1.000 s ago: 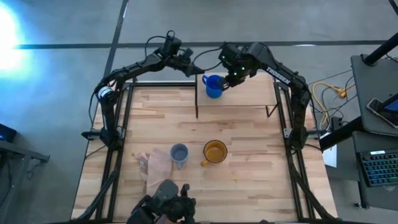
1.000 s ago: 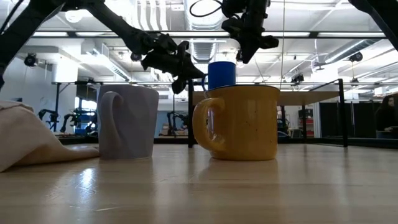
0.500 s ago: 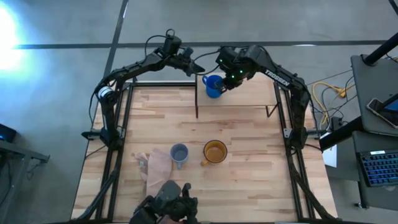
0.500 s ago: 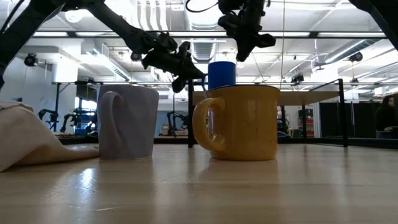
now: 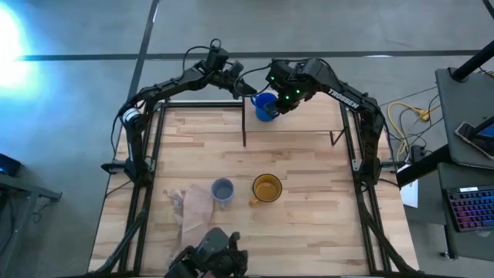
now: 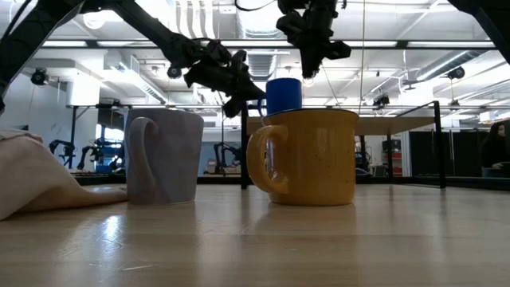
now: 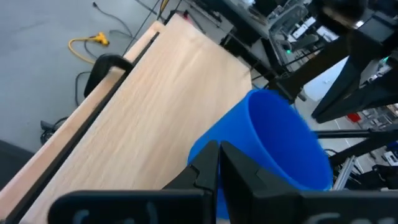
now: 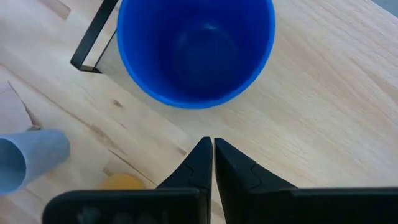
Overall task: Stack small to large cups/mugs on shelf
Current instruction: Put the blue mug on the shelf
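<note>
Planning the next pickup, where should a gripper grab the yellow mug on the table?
Probably the yellow mug by its rim, from above: it stands upright and open, handle toward the grey mug, so the rim's far side from that is freer.

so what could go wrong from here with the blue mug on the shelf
The left end effector, shut, sits right beside the blue mug and could nudge it toward the shelf edge. The right end effector, also shut, hangs over the rim and could tip it. Grey mug and yellow mug remain on the table.
</note>
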You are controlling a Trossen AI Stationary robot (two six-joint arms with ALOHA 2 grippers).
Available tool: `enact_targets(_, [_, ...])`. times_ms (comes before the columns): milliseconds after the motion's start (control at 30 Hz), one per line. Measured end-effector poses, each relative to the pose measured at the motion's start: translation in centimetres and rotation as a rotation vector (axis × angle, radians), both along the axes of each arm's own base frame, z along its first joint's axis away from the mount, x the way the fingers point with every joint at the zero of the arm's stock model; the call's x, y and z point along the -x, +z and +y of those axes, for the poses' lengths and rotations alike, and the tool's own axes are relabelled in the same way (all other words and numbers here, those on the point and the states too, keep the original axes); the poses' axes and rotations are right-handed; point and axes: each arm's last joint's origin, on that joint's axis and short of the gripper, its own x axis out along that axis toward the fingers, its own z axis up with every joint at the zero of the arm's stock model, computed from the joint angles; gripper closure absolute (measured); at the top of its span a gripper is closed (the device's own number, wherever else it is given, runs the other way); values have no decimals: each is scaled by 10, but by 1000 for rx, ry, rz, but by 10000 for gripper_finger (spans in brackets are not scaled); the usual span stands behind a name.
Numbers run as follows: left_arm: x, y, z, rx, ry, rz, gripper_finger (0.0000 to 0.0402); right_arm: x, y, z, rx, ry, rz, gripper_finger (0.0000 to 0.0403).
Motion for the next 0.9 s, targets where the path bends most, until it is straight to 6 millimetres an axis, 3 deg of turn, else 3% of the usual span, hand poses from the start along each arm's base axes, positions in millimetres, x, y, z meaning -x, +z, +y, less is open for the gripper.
enact_targets(267, [4, -10, -4, 6, -28, 80, 402, -3, 1, 0, 19, 1, -21, 392])
enact_targets(500, [5, 14, -4, -53, -23, 25, 402, -3, 1, 0, 26, 6, -20, 392])
enact_targets(600, [5, 12, -4, -55, -11, 34, 402, -2, 1, -1, 63, 11, 6, 392])
enact_targets(733, [5, 10, -4, -50, -7, 42, 402, 6, 8, 2, 95, 31, 17, 392])
enact_targets(900, [5, 7, -4, -44, -7, 48, 402, 30, 29, 7, 210, -49, 53, 392])
